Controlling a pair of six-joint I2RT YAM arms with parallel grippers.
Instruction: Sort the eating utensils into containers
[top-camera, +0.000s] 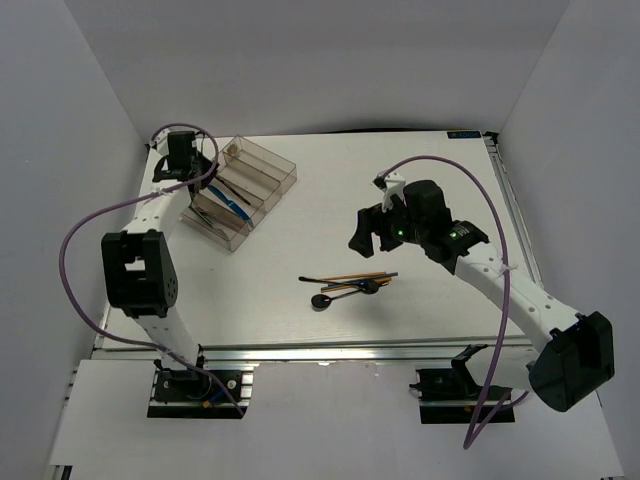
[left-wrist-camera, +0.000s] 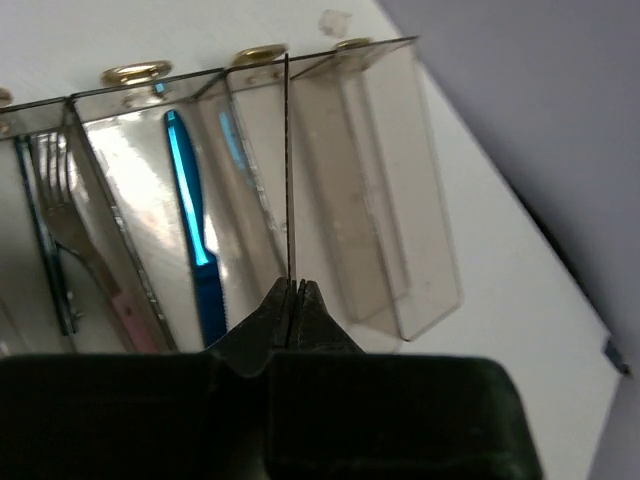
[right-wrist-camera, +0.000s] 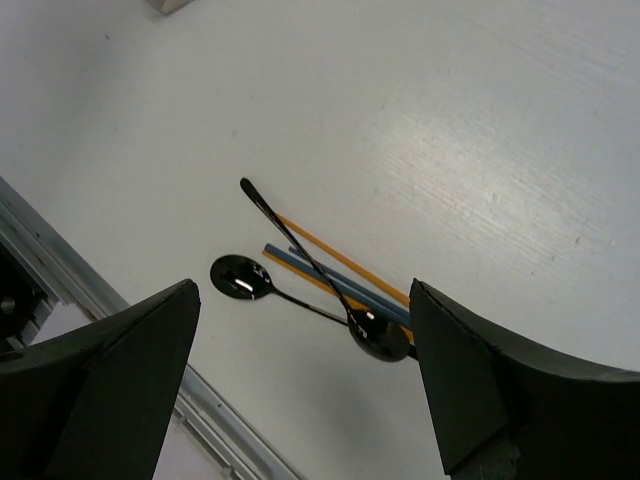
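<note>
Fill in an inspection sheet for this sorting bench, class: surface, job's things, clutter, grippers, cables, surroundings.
Surface: white table, no spills seen.
Job's things: clear tray far left holds a blue knife and a fork; two black spoons and chopsticks lie loose mid-table.
Clutter: nothing seen.
Grippers: left gripper shut on a thin dark utensil, over the tray; right gripper open above the spoons.
Cables: purple cables loop off both arms.
Surroundings: white walls on three sides; metal rail along the near edge.
</note>
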